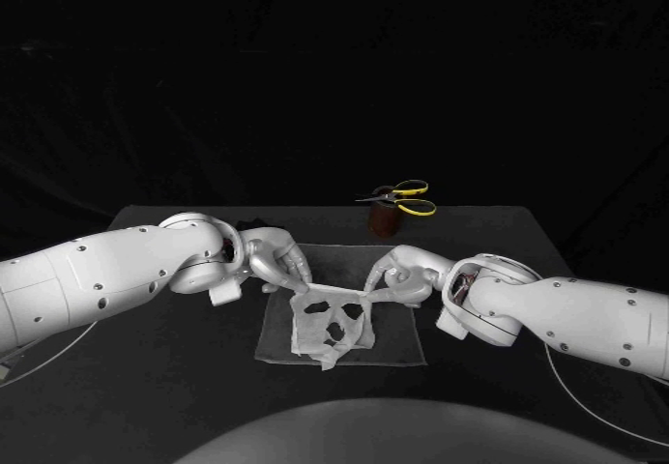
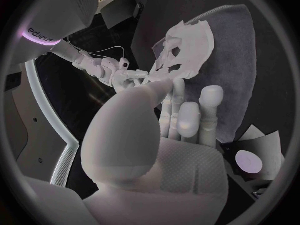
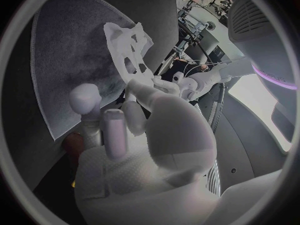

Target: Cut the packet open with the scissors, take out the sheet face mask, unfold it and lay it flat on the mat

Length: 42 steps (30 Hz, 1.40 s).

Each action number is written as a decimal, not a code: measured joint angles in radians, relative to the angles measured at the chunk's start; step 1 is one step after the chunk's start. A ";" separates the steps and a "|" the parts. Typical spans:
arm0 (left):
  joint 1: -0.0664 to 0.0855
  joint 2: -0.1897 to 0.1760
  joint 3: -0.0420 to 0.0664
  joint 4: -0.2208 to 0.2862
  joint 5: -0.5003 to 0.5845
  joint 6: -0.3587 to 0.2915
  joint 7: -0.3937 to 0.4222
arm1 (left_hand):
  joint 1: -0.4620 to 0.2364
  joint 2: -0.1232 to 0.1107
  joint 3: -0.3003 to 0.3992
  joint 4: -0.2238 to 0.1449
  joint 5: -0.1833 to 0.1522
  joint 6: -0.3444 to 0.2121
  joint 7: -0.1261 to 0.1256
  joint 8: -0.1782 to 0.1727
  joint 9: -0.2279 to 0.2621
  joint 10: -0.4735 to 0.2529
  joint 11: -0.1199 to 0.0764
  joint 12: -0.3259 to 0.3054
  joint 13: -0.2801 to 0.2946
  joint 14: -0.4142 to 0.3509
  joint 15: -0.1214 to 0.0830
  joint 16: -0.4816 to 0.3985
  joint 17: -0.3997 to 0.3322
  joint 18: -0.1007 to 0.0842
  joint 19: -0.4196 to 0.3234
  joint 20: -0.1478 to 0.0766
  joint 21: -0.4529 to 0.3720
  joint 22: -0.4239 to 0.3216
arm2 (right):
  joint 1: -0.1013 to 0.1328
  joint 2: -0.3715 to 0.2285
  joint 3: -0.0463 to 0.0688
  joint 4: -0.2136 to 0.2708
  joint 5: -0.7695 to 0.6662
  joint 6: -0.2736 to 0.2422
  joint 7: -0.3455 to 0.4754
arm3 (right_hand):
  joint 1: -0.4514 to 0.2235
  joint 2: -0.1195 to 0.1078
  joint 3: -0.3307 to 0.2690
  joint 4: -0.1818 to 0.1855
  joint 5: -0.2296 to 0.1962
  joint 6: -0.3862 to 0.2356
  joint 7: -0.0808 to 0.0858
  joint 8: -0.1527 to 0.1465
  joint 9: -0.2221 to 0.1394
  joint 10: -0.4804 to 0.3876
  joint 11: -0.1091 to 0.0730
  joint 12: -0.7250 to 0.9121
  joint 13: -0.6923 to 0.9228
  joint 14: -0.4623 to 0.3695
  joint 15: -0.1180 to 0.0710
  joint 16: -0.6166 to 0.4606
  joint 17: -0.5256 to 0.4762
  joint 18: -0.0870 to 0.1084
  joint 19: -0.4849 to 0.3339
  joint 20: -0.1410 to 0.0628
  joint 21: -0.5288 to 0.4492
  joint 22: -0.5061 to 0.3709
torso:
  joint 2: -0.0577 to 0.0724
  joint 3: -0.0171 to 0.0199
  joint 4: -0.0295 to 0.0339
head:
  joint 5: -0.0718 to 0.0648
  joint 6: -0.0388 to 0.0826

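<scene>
1. Head view: the left hand [image 1: 283,261] and right hand [image 1: 396,275] each pinch a top corner of the mask [image 1: 332,324]. It's strung between the two sets of fingertips and hangs from them above the mat [image 1: 401,338]. The end farthest from the fingers looks rumpled. The scissors [image 1: 401,196] lie well beyond both hands, nobody holding them.
2. Left wrist view: the left hand [image 2: 156,130] has its thumb closed against a finger on the mask [image 2: 184,50] corner, with the other fingers loose below. The sheet spreads out past the fingertips over the mat [image 2: 240,60].
3. Right wrist view: same deal mirrored. The right hand [image 3: 147,130] nips its corner and the mask [image 3: 131,47] fans out ahead of the fingertips above the mat [image 3: 62,70].
4. My take: we're at the laying-flat step. I'd keep both pinches firm, ease the hands apart just enough to take up slack without tearing that thin sheet, then lower together so the rumpled end smooths out before letting go.
</scene>
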 measured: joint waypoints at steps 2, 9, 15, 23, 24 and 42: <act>0.000 0.015 0.001 -0.022 -0.014 -0.011 0.004 | 0.001 0.001 0.000 0.000 0.000 0.000 0.000 0.000 0.000 0.000 0.000 0.000 0.001 0.000 0.000 0.000 0.001 0.000 0.000 0.000 0.000 0.000 | 0.002 0.009 0.000 -0.015 -0.002 -0.002 -0.007 | 0.000 0.000 0.000 0.000 0.000 0.000 0.001 -0.001 0.000 -0.001 -0.001 0.000 0.000 0.000 0.000 0.000 0.000 0.000 0.000 0.000 0.000 0.000 | 0.002 -0.0004 0.0000 | -0.001 0.000; 0.001 0.075 0.005 -0.104 -0.071 -0.054 0.023 | 0.002 0.002 0.003 -0.003 -0.001 0.000 0.000 0.000 0.000 0.000 0.000 0.000 0.001 0.000 0.000 0.000 0.002 0.000 0.000 0.000 0.000 -0.001 | 0.012 0.042 0.001 -0.071 -0.018 -0.003 -0.038 | -0.001 -0.001 0.000 0.000 0.000 0.001 0.004 -0.003 0.000 -0.001 -0.001 0.000 0.000 0.000 0.000 0.000 0.001 0.010 0.000 0.000 0.000 0.000 | 0.011 -0.0022 0.0007 | -0.004 0.000; 0.006 0.127 0.008 -0.172 -0.122 -0.078 0.043 | 0.002 0.002 0.003 -0.003 0.001 -0.004 0.003 0.000 0.000 0.000 0.000 0.000 0.001 0.003 0.004 0.000 0.002 0.000 0.000 0.000 0.000 -0.002 | 0.027 0.071 0.003 -0.124 -0.035 -0.013 -0.059 | -0.001 -0.001 0.000 0.000 0.000 0.001 0.004 -0.001 0.000 -0.001 -0.002 -0.002 0.000 0.000 0.000 0.000 0.001 0.011 -0.004 -0.004 0.000 0.000 | 0.019 -0.0025 0.0006 | -0.005 0.000; 0.013 0.165 0.009 -0.224 -0.176 -0.079 0.057 | 0.002 0.002 0.003 -0.003 0.001 -0.006 0.002 -0.001 0.000 0.000 0.000 0.000 0.002 0.003 0.004 0.000 0.002 0.000 0.000 0.000 0.000 -0.002 | 0.045 0.108 0.005 -0.186 -0.049 -0.031 -0.076 | -0.004 -0.004 0.000 0.000 -0.001 0.003 0.002 0.001 0.000 -0.001 -0.002 -0.002 -0.001 0.000 0.000 -0.004 0.001 0.010 -0.004 -0.004 -0.005 -0.001 | 0.027 0.0000 0.0010 | -0.006 0.000; 0.013 0.168 0.009 -0.228 -0.181 -0.079 0.058 | 0.002 0.002 0.003 -0.003 0.001 -0.006 0.002 -0.001 0.000 0.000 0.000 0.000 0.002 0.003 0.004 0.000 0.003 0.000 0.000 0.000 0.000 -0.002 | 0.047 0.112 0.006 -0.194 -0.050 -0.032 -0.078 | -0.004 -0.004 0.000 0.000 -0.001 0.003 0.002 0.001 0.000 -0.001 -0.002 -0.002 -0.001 0.000 0.000 -0.004 0.001 0.010 -0.004 -0.004 -0.005 -0.001 | 0.028 0.0007 0.0010 | -0.006 0.000; 0.017 0.228 0.017 -0.328 -0.232 -0.080 0.049 | 0.002 0.002 0.008 -0.008 0.001 -0.008 -0.001 0.000 0.000 0.000 0.000 0.000 0.003 0.003 0.004 0.004 0.009 0.000 0.000 0.000 0.000 -0.001 | 0.081 0.212 0.008 -0.333 -0.100 0.030 -0.111 | -0.001 -0.001 0.000 0.000 -0.003 0.001 0.000 -0.001 0.000 -0.002 -0.002 -0.003 -0.001 0.000 0.000 -0.004 0.000 0.009 -0.004 -0.004 -0.009 0.000 | 0.032 0.0001 0.0021 | -0.007 0.000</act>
